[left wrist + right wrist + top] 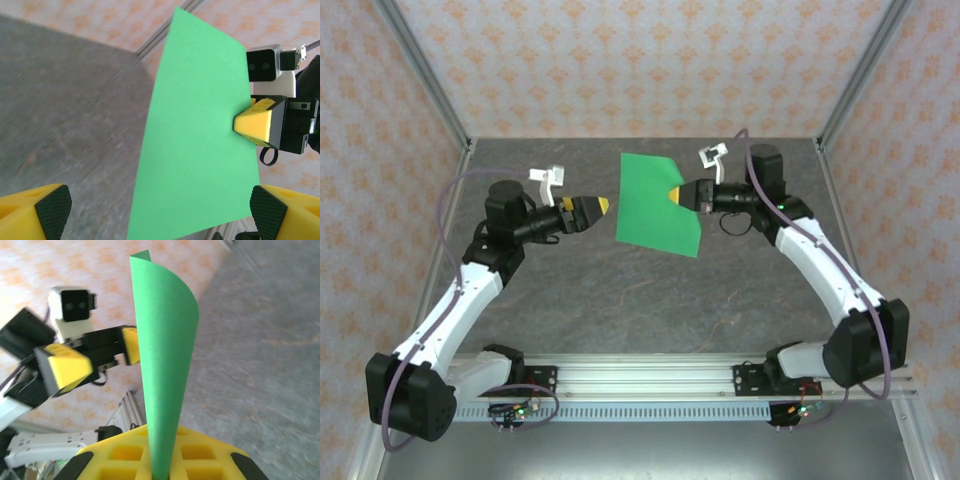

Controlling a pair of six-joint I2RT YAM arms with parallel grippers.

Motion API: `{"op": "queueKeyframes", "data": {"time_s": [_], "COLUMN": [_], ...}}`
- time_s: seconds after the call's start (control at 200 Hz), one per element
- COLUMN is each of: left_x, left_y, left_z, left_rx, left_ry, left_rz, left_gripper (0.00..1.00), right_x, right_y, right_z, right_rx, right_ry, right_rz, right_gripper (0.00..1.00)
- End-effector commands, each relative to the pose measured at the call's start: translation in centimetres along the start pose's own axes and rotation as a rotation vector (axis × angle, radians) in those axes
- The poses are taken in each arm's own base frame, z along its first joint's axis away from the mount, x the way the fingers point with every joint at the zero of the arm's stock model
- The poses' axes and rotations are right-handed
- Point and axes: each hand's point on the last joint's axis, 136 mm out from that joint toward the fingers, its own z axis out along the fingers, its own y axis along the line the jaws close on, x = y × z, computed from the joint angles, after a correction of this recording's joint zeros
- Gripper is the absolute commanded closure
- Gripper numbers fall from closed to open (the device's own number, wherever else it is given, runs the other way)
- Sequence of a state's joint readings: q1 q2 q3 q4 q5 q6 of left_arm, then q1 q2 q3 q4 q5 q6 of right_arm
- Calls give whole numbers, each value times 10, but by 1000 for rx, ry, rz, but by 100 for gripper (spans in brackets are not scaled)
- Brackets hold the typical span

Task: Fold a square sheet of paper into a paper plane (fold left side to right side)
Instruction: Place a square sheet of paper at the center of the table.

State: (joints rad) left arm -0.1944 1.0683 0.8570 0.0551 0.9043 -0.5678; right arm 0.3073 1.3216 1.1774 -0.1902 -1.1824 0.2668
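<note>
Green sheet (655, 200) pinched btwn R fingers (676, 194).

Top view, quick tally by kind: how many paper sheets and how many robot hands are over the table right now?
green paper sheet: 1
hands: 2 (left hand, right hand)
Total: 3

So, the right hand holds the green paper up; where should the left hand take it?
Take the free left edge of the paper, near its middle, opposite where the right hand pinches the right edge. Come from the left with the open left hand, one finger on each face. The paper stands off the table and curls, so an edge pinch probably suits best.
</note>
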Motion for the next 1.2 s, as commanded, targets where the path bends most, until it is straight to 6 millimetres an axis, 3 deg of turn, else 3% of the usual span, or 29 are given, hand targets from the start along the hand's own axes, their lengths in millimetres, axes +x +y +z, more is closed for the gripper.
{"op": "queueKeyframes", "data": {"time_s": [0.0, 0.17, 0.33, 0.47, 0.58, 0.771, 0.876, 0.996, 1.191], "left_x": [-19, -27, -14, -5, -5, -2, 3, 15, 54], "left_y": [-41, -60, -78, -85, -84, -80, -71, -45, 22], "left_z": [-9, -10, -3, 5, 6, 7, 9, 17, 49], "left_rx": [124, 212, 268, 281, 281, 267, 234, 144, -3], "left_ry": [-26, -44, 4, 49, 50, 59, 72, 117, 254], "left_rz": [118, 132, 168, 179, 178, 163, 174, 141, -7], "left_gripper": [4, 4, 6, 13, 28, 71, 88, 89, 90], "right_x": [3, 2, 4, 2, 0, -1, 0, -3, -1], "right_y": [47, 72, 90, 95, 92, 78, 64, 28, -50], "right_z": [-14, -15, -5, -1, 0, 3, 4, -5, -29], "right_rx": [-108, -159, -212, -226, -205, -152, -88, 87, 466], "right_ry": [42, 49, 65, 61, 49, 33, 30, 1, -67], "right_rz": [-118, -168, -211, -224, -228, -215, -199, -159, -81], "right_gripper": [88, 88, 88, 88, 88, 87, 79, 59, 31]}}
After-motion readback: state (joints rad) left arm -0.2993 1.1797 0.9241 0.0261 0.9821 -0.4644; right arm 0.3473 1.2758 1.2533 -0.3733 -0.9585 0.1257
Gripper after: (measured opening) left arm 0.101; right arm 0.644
